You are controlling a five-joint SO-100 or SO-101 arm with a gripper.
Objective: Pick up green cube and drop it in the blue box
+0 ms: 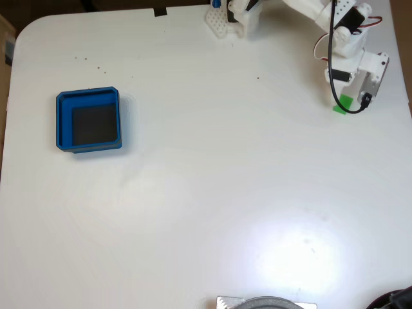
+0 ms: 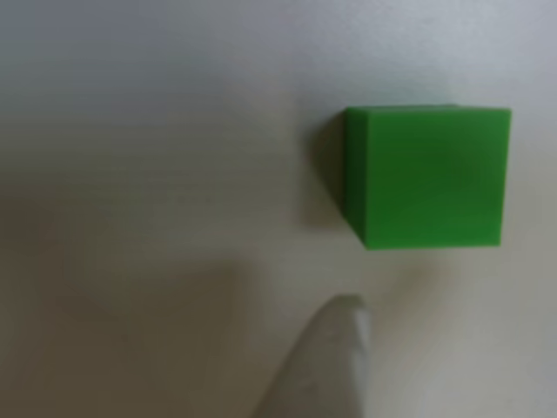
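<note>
Green cube (image 2: 431, 178) sitting on white surface (image 1: 206, 193) right under end effector (image 1: 351, 96), partly covered by arm in fixed view; blue box (image 1: 88, 120) lying well apart, far left. One fingertip (image 2: 335, 357) hovering beside cube; opening can't tell.

place: hobby desk | evidence: plain white table (image 1: 193, 212), small arm (image 1: 347, 38)
</note>
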